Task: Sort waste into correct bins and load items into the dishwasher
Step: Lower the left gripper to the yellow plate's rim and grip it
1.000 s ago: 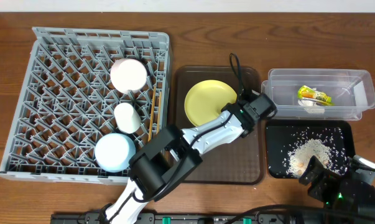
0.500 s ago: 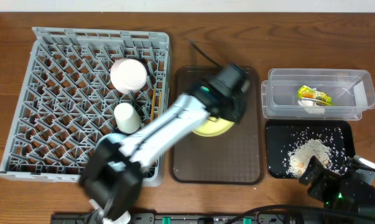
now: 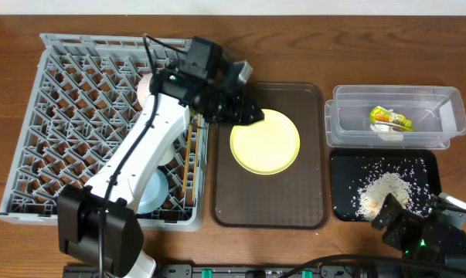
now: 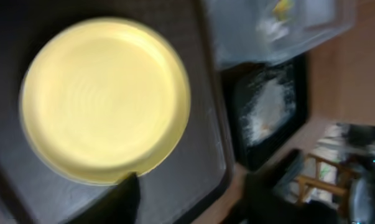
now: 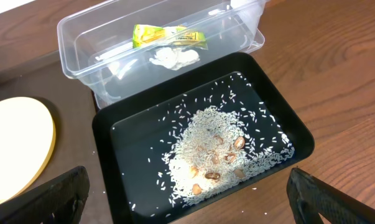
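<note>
Overhead view, left to right. Dish rack (image 3: pixel 78 100): grey lattice, stiff and bulky, stays where it is. It holds a white bowl (image 3: pixel 144 89), mostly hidden under the arm, a pale blue dish (image 3: pixel 152 193) near the front edge, and chopsticks (image 3: pixel 188 166) lying along the right wall. These are thin, light and liable to roll. Left gripper (image 3: pixel 250 116): reaches over the rack's right rim to the upper-left edge of the plate. The blurred left wrist view shows its fingers spread with nothing between them, and contact with the rim cannot be confirmed. Plate (image 3: pixel 265 140): pale yellow, round, lying flat and bare on the brown tray (image 3: pixel 310 197). It is judged rigid, fairly light, smooth and slippery, and likely to chip if dropped. With the plate flat, the raised rim is the only purchase, so a pinch across the lip nearest the rack looks best, followed by tilting it upright for a slot. Clear tub (image 3: pixel 445 116): contains a snack wrapper (image 3: pixel 391 118), which is crinkly and weightless, and white scraps (image 5: pixel 173 57). The wrapper's print is too small to read, and no other lettering is visible. Black tray (image 3: pixel 426 166): shallow, holding loose rice (image 3: pixel 382 191) that would scatter if jolted. Right gripper (image 5: pixel 187 205): fingers set wide apart, empty, poised above the black tray's near edge.
</note>
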`<control>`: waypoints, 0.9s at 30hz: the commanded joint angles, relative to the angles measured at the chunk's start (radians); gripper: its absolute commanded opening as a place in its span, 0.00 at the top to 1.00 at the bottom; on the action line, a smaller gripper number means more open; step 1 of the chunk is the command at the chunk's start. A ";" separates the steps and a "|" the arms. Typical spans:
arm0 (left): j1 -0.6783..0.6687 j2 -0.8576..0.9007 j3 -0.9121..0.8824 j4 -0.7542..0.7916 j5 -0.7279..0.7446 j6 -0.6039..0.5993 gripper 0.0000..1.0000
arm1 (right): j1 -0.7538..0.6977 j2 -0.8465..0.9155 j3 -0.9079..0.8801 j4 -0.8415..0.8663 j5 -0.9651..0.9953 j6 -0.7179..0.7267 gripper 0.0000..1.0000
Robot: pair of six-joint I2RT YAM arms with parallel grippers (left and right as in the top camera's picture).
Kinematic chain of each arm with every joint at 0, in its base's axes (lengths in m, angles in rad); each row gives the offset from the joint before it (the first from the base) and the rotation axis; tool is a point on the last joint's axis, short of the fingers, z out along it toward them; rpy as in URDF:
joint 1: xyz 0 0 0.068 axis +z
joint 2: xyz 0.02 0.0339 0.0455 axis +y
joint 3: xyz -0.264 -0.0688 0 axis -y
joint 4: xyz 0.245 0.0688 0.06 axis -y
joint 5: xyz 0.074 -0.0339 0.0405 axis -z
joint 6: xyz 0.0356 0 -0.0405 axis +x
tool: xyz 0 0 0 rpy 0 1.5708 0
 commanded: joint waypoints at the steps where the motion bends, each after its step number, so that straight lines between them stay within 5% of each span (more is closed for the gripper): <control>1: -0.062 0.001 -0.025 -0.026 -0.258 0.040 0.34 | -0.006 0.000 0.004 -0.001 0.004 0.005 0.01; 5: -0.140 0.014 -0.106 0.006 -0.404 0.036 0.39 | -0.006 0.000 0.004 -0.002 0.004 0.005 0.01; 9: -0.211 0.038 -0.209 0.126 -0.420 -0.005 0.92 | -0.006 0.000 0.004 -0.001 0.004 0.005 0.01; 20: -0.365 0.183 -0.312 0.445 -0.470 -0.063 0.92 | -0.006 0.000 0.004 -0.001 0.004 0.005 0.01; 27: -0.447 0.195 -0.312 0.507 -0.238 -0.045 0.92 | -0.006 0.000 0.004 -0.001 0.004 0.005 0.01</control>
